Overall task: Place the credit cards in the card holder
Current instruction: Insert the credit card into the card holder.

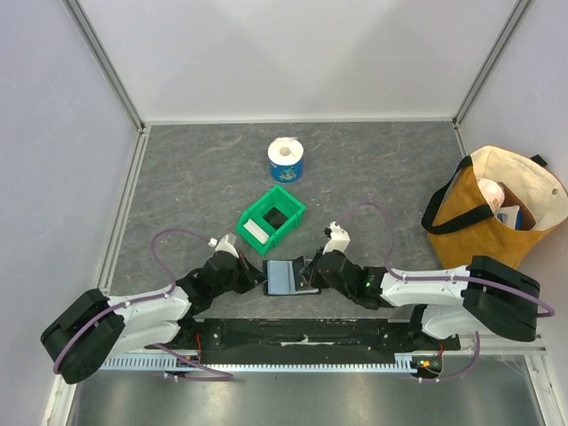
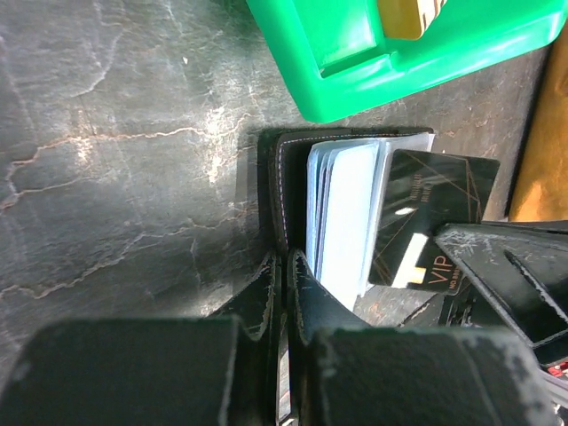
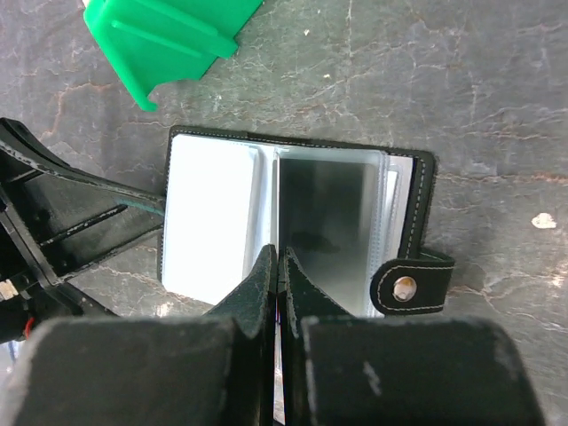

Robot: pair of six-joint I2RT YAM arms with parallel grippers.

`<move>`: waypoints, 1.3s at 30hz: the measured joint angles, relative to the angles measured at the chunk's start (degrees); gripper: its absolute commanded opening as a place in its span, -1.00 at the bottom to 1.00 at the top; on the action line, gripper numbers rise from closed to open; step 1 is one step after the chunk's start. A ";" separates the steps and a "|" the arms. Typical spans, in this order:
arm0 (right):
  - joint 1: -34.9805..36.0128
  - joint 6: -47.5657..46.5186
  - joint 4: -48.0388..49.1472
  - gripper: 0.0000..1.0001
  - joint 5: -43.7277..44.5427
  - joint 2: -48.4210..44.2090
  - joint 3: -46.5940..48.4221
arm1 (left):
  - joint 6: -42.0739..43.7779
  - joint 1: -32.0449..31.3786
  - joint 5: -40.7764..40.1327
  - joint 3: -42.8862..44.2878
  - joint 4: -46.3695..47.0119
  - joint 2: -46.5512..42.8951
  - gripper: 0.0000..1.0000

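Note:
The card holder [image 1: 284, 278] lies open on the table between both grippers, bluish pockets up. In the left wrist view my left gripper [image 2: 286, 259] is shut on the edge of its black cover [image 2: 273, 191]. The black credit card [image 2: 435, 213], printed "VIP", is pinched by my right gripper's fingers [image 2: 501, 266] and sits tilted over the pockets [image 2: 348, 213]. In the right wrist view my right gripper [image 3: 281, 255] is shut on that card, seen edge-on, above the open card holder [image 3: 217, 209]; its snap tab [image 3: 410, 284] is on the right. No pale card shows clearly.
A green bin [image 1: 288, 206] stands just behind the card holder, with a pale flat piece [image 1: 256, 231] at its front. A toilet roll [image 1: 287, 160] is farther back. An orange and cream tote bag [image 1: 497, 209] stands at the right.

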 measured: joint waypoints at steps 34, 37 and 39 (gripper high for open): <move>-2.40 18.21 31.36 -1.00 -4.92 7.39 -15.15 | -2.71 0.00 0.11 0.00 4.07 3.67 -0.97; -2.40 18.78 31.36 -1.00 -4.96 7.65 -15.15 | -2.71 0.00 0.09 0.00 4.09 3.72 -0.96; -2.45 19.21 32.28 -1.00 -5.27 8.63 -15.15 | -2.71 0.00 0.09 0.00 4.09 3.72 -0.96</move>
